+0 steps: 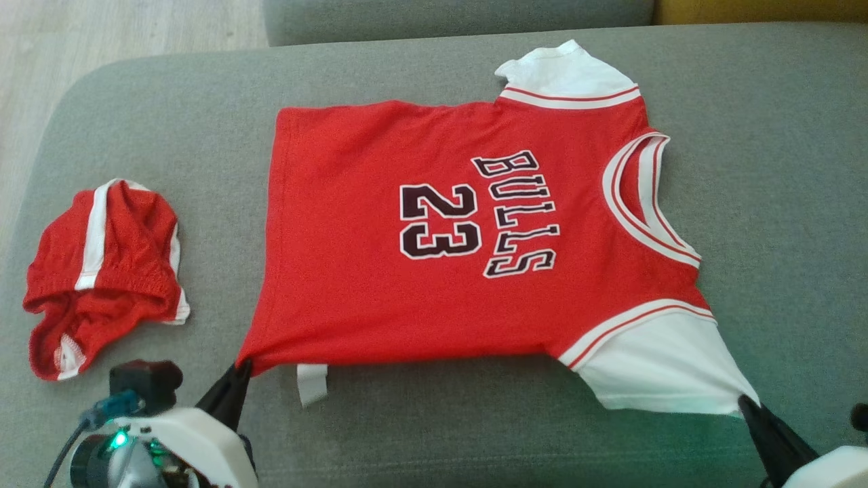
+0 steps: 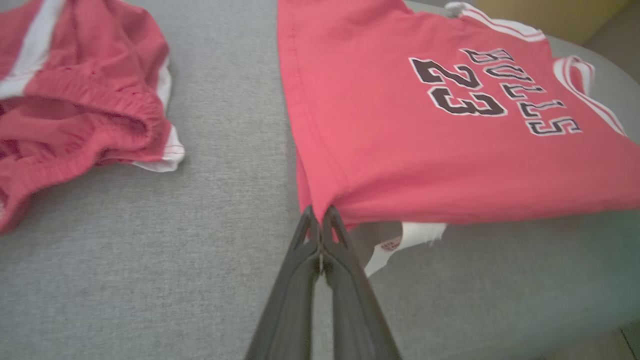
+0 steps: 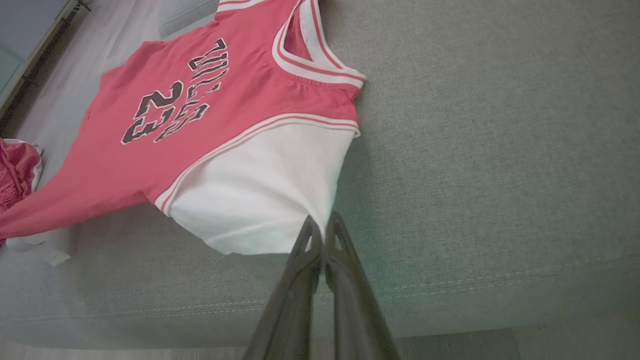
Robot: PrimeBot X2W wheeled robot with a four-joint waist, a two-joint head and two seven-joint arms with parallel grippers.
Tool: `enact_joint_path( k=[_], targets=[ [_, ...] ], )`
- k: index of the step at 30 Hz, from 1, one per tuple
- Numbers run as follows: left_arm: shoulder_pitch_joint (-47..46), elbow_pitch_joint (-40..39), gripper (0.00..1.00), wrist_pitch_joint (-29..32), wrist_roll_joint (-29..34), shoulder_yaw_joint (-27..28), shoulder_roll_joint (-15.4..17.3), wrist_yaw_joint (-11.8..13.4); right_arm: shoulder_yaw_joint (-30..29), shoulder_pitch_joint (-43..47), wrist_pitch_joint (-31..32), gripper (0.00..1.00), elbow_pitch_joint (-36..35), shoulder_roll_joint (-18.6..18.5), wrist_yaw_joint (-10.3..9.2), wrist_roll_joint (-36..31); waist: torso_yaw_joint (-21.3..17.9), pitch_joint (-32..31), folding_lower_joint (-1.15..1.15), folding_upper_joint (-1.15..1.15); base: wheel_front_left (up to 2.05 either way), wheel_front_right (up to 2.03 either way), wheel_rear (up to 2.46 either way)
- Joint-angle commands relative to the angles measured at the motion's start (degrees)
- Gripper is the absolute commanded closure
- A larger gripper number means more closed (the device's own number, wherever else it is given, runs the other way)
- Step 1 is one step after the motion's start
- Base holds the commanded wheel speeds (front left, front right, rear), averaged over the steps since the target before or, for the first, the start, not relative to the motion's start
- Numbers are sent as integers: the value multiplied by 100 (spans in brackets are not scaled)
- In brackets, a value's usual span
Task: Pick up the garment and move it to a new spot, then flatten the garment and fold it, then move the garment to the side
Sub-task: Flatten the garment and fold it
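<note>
We hold the light, limp red jersey (image 1: 434,237), lying flat on the grey sofa cushion (image 1: 780,203), with our left pincer (image 1: 239,371) pinching its near hem corner and our right pincer (image 1: 746,404) pinching the white sleeve (image 1: 664,366) tip, corners we judge best for keeping such soft cloth taut.

Setting: domestic, a living room. Evidence: grey upholstered sofa seat (image 1: 780,169) with stitched front seam (image 3: 475,280); second grey cushion (image 1: 441,17) behind it; pale wood-plank floor (image 1: 122,34) alongside; mustard-yellow furnishing (image 1: 759,8) (top corner, kind unclear).
</note>
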Motion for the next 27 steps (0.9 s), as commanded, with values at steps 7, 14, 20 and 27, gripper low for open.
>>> enact_joint_path(
  k=[7, 14, 20, 27],
  targets=[
    [-116, -1240, 100, 1464, -259, 201, 613, 82, -143, -332, 721, 100, -551, -67, 20, 120, 22, 87, 1, 0, 0, 0, 0],
    [-656, -1259, 100, 2341, -887, 352, 817, -44, -69, -1351, 1336, 100, -454, -66, 20, -16, 16, 434, 1, 0, 0, 0, 0],
    [-1397, -849, 100, 2756, -1217, 368, 944, -242, 129, -2470, 1649, 100, -85, -88, 20, -194, 36, 816, 1, 0, 0, 0, 0],
    [-2347, -210, 100, 2911, -1365, 268, 896, -416, 205, -3678, 1306, 100, 836, -212, 20, -253, 87, 1112, 1, 0, 0, 0, 0]
  ],
)
